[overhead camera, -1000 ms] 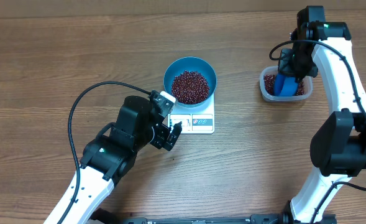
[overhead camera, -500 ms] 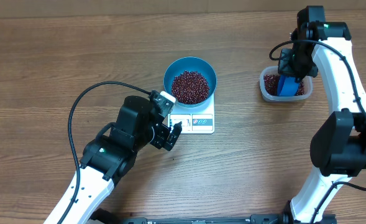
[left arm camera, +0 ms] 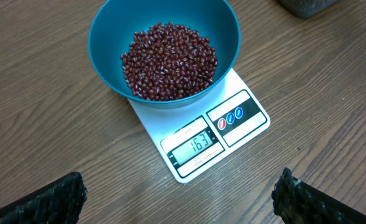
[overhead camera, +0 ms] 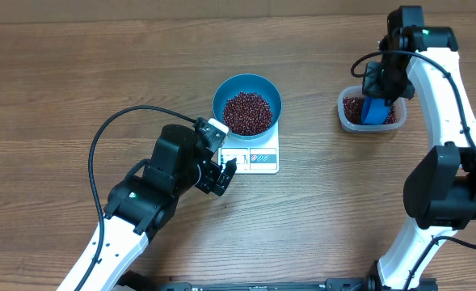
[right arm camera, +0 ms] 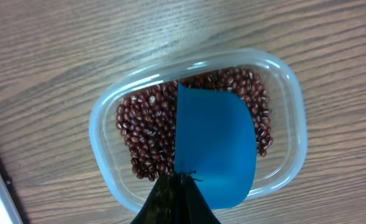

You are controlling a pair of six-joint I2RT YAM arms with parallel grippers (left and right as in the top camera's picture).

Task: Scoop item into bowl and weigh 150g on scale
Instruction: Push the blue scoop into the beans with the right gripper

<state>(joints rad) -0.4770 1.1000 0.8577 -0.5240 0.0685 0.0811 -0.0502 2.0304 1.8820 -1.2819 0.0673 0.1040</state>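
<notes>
The bright blue bowl stands on the white scale, holding a heap of red-brown beans. The scale's display reads 163. My left gripper is open at the left edge of the scale, over bare wood, with nothing between its fingers. My right gripper is shut on the handle of a small blue scoop. The scoop sits over more beans in a clear plastic tub.
The left arm's black cable loops over the table to the left of the scale. The right arm runs down the right side. Bare wooden tabletop surrounds the scale and the tub.
The blue scoop has shifted slightly within the tub and shows a little smaller from above. The left arm, bowl and scale have not moved.
</notes>
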